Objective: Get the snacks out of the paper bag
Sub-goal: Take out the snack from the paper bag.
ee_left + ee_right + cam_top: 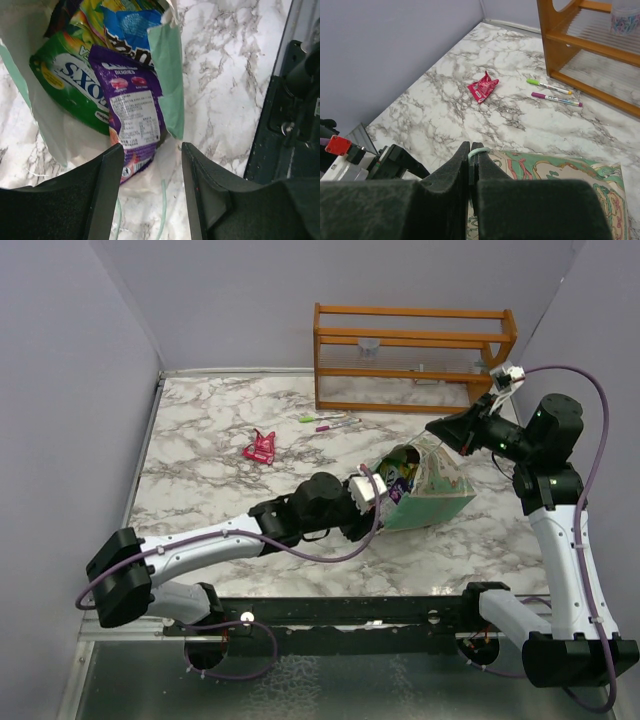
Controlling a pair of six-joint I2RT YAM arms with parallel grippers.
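The mint-green and cream paper bag (440, 495) lies on its side on the marble table, mouth facing left. My right gripper (437, 428) is shut on the bag's string handle (479, 151) and holds the top edge up. My left gripper (372, 492) is open at the bag's mouth. In the left wrist view, a purple packet (132, 107) lies just ahead of the left gripper (151, 155), partly beside the left finger (107, 190). A green packet (70, 85) and a blue packet (132, 25) lie deeper in the bag. A pink-red packet (260, 447) lies out on the table.
An orange wooden rack (412, 360) stands at the back right. A green pen (318, 418) and a pink pen (332, 426) lie in front of it. Walls close in the left, back and right sides.
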